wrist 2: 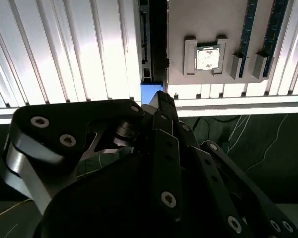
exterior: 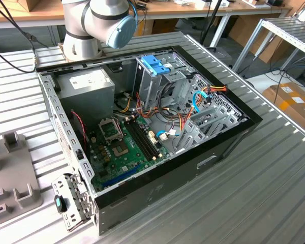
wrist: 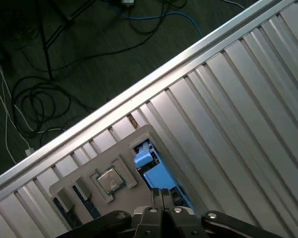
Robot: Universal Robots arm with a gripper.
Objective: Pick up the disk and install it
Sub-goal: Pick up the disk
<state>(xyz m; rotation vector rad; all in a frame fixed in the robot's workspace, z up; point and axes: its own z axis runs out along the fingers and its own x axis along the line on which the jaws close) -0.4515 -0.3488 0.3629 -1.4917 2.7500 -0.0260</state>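
Disk point(wrist: 148, 163) shows its blue plastic side at the rim of a grey tray point(wrist: 69, 186); it sits just beside a small silver chip point(wrist: 109, 179) that rests in its own holder on the same tray; on its other side is the bare ribbed metal table point(wrist: 238, 99); the black gripper point(wrist: 161, 193) hangs right over the blue part, so near that its tip covers a bit of it; the gripper is shut and does not hold the disk; in the second wrist view the gripper point(wrist 2: 161, 99) is big and dark in front, and the blue of the disk point(wrist 2: 149, 93) peeks out right at its tip; past it lie the grey tray point(wrist 2: 203, 20), the chip point(wrist 2: 207, 57) and two long memory sticks point(wrist 2: 248, 29) standing in slots; the tray lies near the edge of the table, and beyond that edge is a dark floor with loose cables point(wrist: 39, 99); in the exterior view an open computer case point(exterior: 157, 188) lies on the table point(exterior: 244, 193); inside it are a green board point(exterior: 122, 147) and a bright blue latch point(exterior: 155, 65) on top of a grey metal cage; the foot of the arm point(exterior: 101, 23) stands behind the case.
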